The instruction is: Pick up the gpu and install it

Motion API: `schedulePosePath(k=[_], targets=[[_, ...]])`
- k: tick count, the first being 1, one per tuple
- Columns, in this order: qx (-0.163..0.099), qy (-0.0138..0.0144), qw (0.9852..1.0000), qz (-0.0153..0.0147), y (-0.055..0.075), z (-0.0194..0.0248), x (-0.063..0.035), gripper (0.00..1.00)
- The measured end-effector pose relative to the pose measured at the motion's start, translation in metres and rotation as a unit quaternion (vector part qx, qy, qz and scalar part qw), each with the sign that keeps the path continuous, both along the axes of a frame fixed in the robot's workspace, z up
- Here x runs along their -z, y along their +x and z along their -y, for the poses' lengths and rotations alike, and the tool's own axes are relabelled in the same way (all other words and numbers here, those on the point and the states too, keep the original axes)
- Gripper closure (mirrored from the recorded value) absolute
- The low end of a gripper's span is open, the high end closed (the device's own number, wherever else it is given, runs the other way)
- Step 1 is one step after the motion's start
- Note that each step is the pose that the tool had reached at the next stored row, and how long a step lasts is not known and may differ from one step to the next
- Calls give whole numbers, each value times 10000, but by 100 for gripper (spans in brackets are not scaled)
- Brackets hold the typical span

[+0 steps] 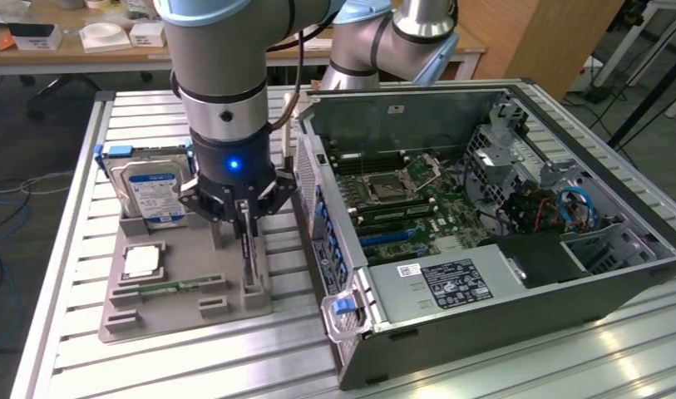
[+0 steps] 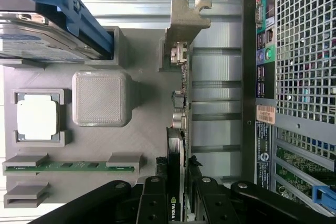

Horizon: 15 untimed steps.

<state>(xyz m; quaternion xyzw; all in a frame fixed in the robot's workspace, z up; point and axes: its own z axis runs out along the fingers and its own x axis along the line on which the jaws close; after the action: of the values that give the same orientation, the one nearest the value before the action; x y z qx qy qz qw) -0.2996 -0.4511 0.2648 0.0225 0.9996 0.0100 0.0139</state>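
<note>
- The gripper is reaching straight down over the grey holder tray, on the exterior view's left of the open computer case.
- It is clasping the gpu: in the wrist view the gripper is sitting mostly closed, with its black fingers pressing against the two flat faces of the gpu.
- The gpu is standing on its long edge in a slot at the tray's side nearest the case, thin and upright, and its lower edge is still sitting in the tray.
- The card's metal bracket is pointing away from the gripper, at the end of the tray where the hard drive is standing.
- The hard drive, silver with blue rails, is standing upright at the tray's far end in the exterior view; in the wrist view the drive is resting well apart from the card.
- A processor chip is lying flat in its square pocket, and a narrow green memory stick is sitting in its slot just beside it.
- The tray and the case are resting on the slatted metal tabletop, whose bare slats are showing between the card and the case's perforated rear panel.
</note>
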Motion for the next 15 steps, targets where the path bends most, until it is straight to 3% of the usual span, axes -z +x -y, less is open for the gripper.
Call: schedulePosePath(k=[10,15], targets=[[0,-2,10000,-2,0,0,-6,74],[0,-10,10000,-1,0,0,-79,74]])
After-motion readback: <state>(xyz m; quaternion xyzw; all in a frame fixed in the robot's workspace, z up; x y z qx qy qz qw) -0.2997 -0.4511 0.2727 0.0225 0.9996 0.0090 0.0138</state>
